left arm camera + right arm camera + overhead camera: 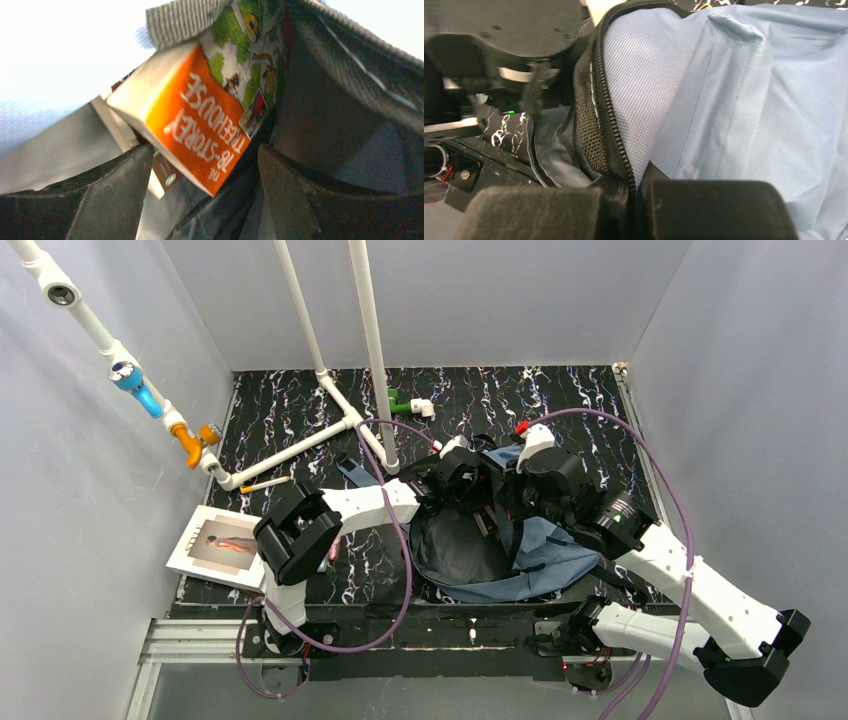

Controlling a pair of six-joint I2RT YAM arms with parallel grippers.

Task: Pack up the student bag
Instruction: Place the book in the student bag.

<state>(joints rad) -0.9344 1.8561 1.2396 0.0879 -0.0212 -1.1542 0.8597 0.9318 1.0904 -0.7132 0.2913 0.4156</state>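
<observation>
The slate-blue student bag lies open at the table's middle, dark lining up. My left gripper reaches into its mouth. In the left wrist view the left gripper is open, its fingers wide apart. An orange book titled "78-Storey Treehouse" stands inside the bag, its lower corner between the fingers. A brown-and-white book lies behind it. My right gripper is shut on the bag's zipper edge; in the right wrist view the gripper pinches that rim, blue fabric beyond.
A white book lies at the table's left edge. A pencil lies beside the white pipe frame. A green and white fitting sits at the back. A bag strap trails left of the bag.
</observation>
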